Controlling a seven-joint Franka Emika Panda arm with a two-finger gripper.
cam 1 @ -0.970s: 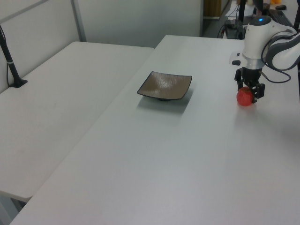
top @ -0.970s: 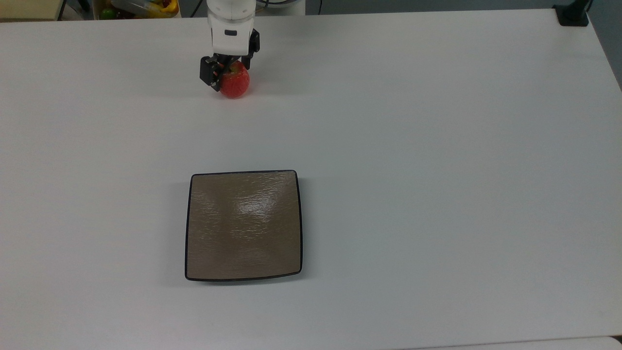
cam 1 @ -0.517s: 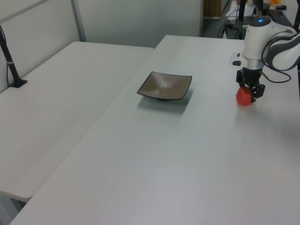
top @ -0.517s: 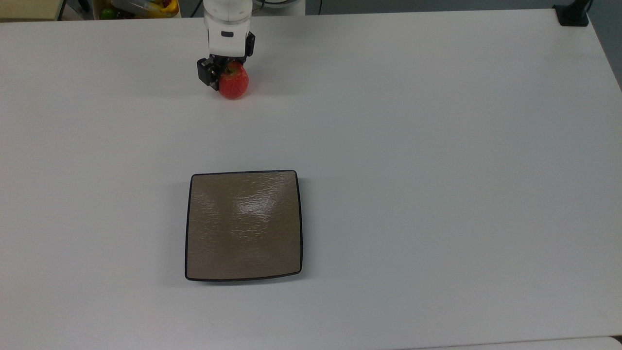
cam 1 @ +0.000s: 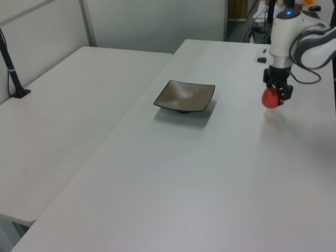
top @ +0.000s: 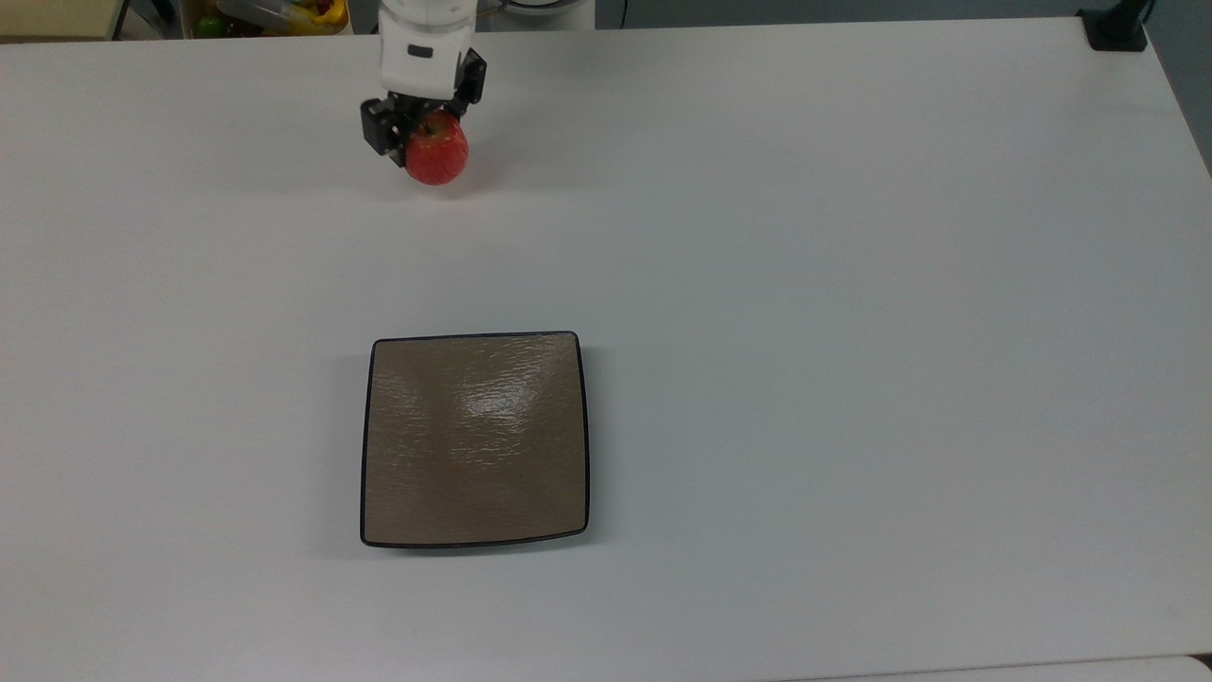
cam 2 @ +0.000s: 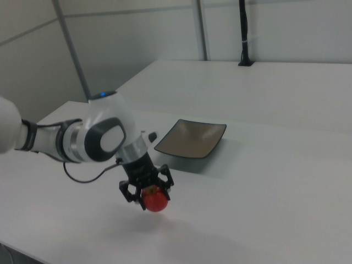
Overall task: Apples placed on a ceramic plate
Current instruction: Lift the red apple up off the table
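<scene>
Since the earlier frames, the apple (top: pixel 436 151) had been raised off the white table (top: pixel 852 284), and with the gripper (top: pixel 414 127) it had been carried slightly toward the top view's left and far edge; the plate (top: pixel 473 440) was left where it had been.

The table was seen stretching across the top view, with a second white surface (cam 1: pixel 68 126) adjoining it on the left view's left. The white arm (cam 2: pixel 93 137) was seen reaching in from the right view's left, its wrist pointed down.

The square taupe plate with its thin black rim was found lying flat near the middle of the table, nothing on it, well apart from the apple and nearer the top view's bottom edge.

The gripper's black fingers (cam 2: pixel 127 193) were closed around the red apple from either side, the fruit held just below them. In the right view the apple (cam 2: pixel 154 199) was seen clear of the tabletop, a faint shadow lying beneath it. In the left view the apple (cam 1: pixel 270 98) hung to the right of the plate (cam 1: pixel 185 96), held by the gripper (cam 1: pixel 276 92).
</scene>
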